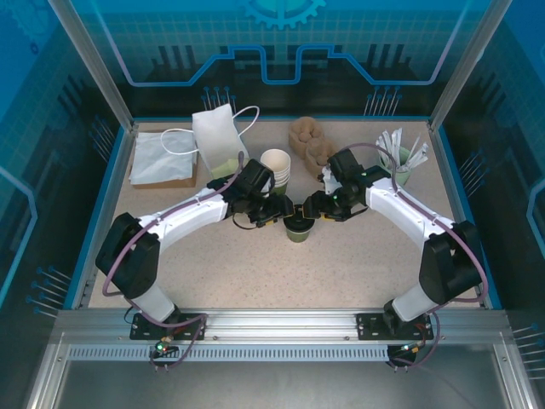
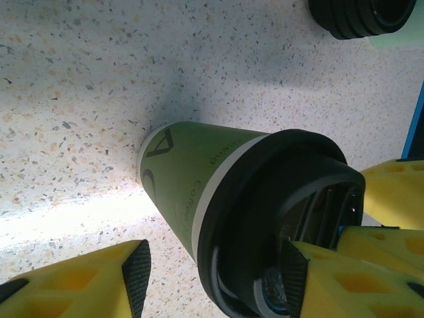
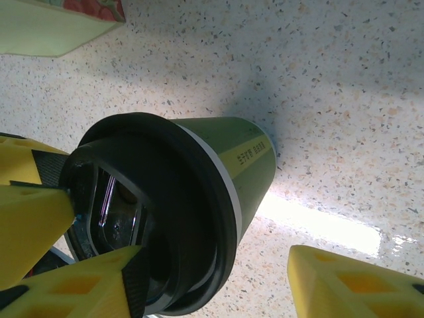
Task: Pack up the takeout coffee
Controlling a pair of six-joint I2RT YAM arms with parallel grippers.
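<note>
Left arm [image 1: 183, 217], right arm [image 1: 400, 209] were white, black joints; purple cable [image 1: 106, 274] trailed behind left gripper [image 1: 277, 215]. Fingers [image 2: 73, 285] yellow, latticed, black pads [image 2: 137, 271] inboard.

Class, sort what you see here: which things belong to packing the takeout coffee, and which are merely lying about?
Job: takeout coffee, its black lid, left gripper, right gripper.
Lying about: stack of green cups, cup of white sticks, stack of black lids.
</note>
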